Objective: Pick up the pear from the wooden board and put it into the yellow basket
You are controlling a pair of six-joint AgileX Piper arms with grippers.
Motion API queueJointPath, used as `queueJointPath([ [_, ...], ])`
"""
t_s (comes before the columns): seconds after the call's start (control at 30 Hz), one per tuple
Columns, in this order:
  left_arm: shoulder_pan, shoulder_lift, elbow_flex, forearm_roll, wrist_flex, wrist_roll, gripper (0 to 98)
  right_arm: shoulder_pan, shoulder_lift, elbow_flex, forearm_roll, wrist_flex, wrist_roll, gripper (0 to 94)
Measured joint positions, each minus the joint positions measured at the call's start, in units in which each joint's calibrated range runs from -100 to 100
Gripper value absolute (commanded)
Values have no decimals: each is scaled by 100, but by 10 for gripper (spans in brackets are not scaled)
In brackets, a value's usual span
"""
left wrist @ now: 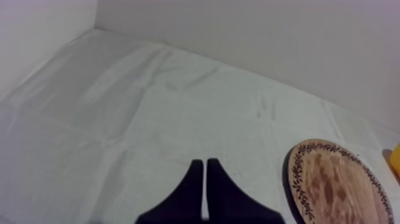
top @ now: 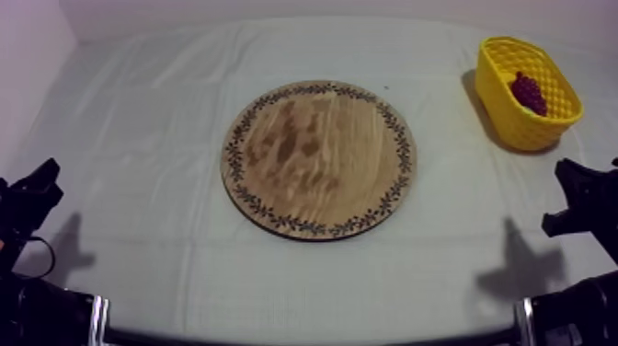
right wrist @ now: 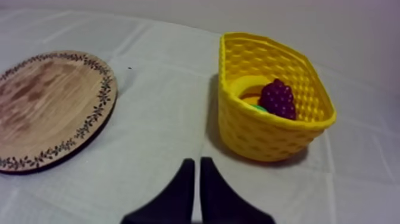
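The round wooden board (top: 319,158) with a patterned rim lies bare at the table's middle; it also appears beside my left fingers as the board (left wrist: 339,182) and to the side of my right fingers as the board (right wrist: 50,104). The yellow basket (top: 515,69) stands at the far right and holds a bunch of grapes (top: 529,93). In the right wrist view the basket (right wrist: 262,128) holds the grapes (right wrist: 277,98) with a yellow and green fruit partly hidden beneath. My left gripper (left wrist: 204,170) and right gripper (right wrist: 197,170) are shut on nothing, well above the table at their sides.
The grey-white cloth (top: 147,166) is wrinkled to the left of the board. A pale wall (left wrist: 268,42) borders the table's far edge and left side.
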Motion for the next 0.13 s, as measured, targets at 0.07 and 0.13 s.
queueJointPath([
  [0.07, 0, 0, 0, 0, 0, 0, 1, 0, 0, 0, -2, 0, 32, 6],
  [0.13, 0, 0, 0, 0, 0, 0, 1, 0, 0, 0, -2, 0, 16, 6],
])
